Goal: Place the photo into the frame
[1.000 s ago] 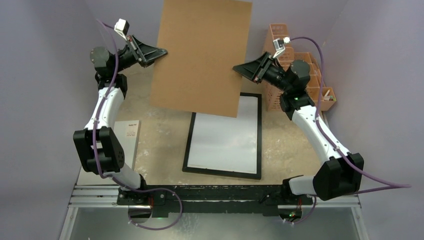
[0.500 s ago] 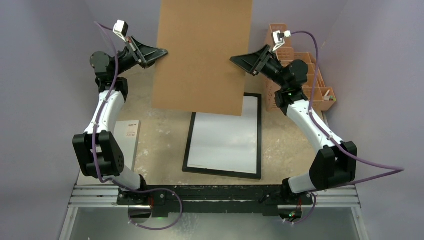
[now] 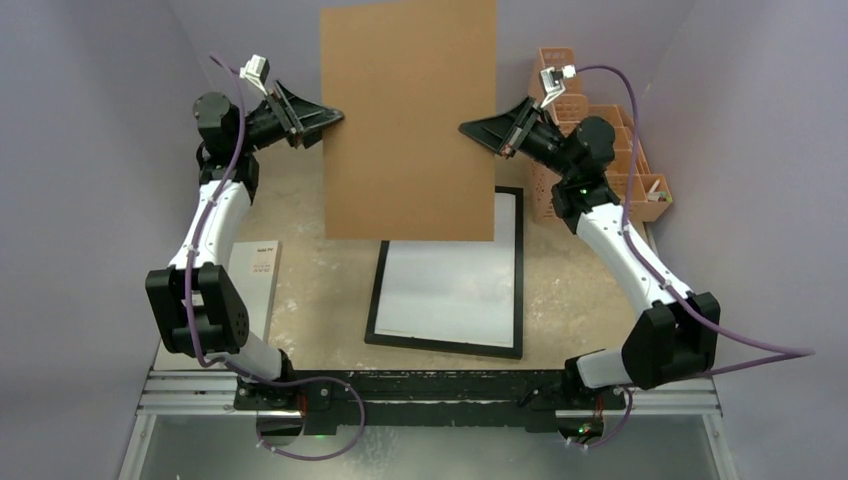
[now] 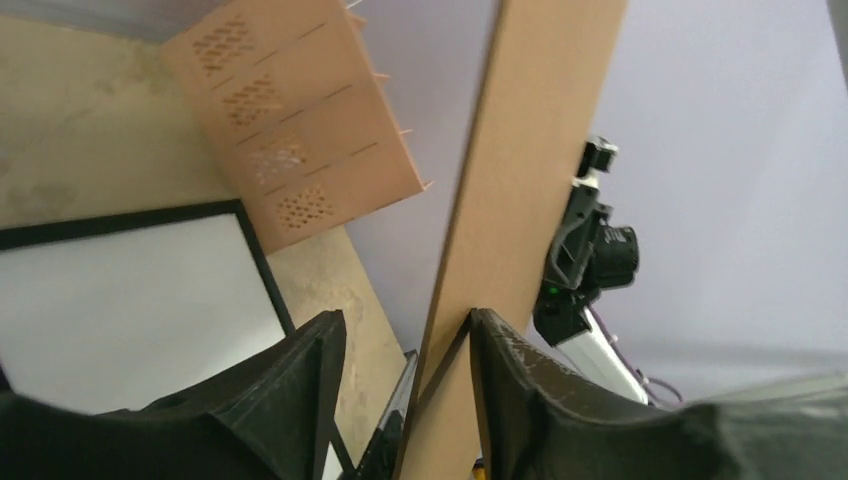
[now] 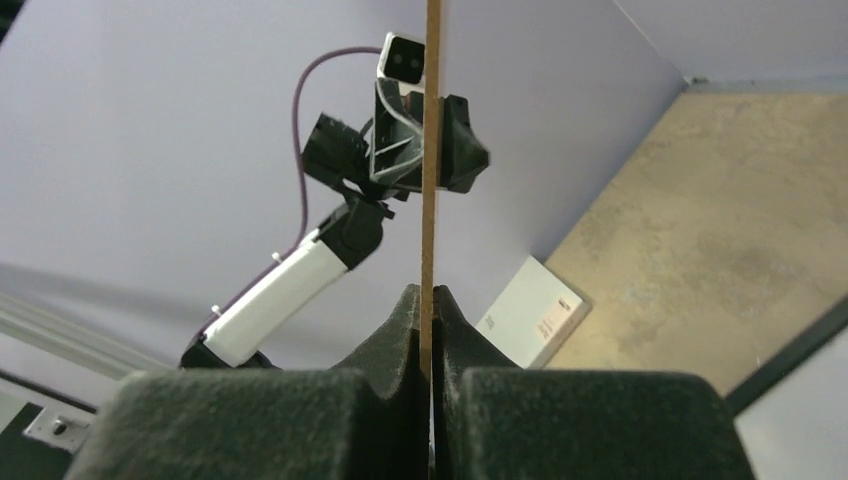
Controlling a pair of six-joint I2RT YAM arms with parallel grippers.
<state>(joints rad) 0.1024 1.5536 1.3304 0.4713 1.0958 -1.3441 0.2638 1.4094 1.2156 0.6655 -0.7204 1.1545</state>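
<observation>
The frame (image 3: 445, 347) lies flat on the desk (image 3: 300, 260) in the lower middle of the top view. It is a thin black rectangle with its long axis running from the bottom of the picture toward the top, leaning slightly right. Its inside shows plain glossy white, and I cannot tell whether that is glass glare or the back of a sheet. The photo's printed face is nowhere in view.

Directly above the frame's upper end, the stiff, matte brown backing board (image 3: 408, 120) hangs upright in the air, long side vertical. The right gripper (image 3: 470, 130) is pressed together on its right edge, pinching the thin board between dark pads. The left gripper (image 3: 335, 115) sits at the opposite edge with its fingers spread, and the board edge stands loosely in the gap. Judging by this, only the right arm carries the board, and the frame lies below and toward the bottom of the picture from both grippers.

A white card (image 3: 257, 285) lies at lower left, and a peach mesh organizer (image 3: 548, 200) stands at upper right
</observation>
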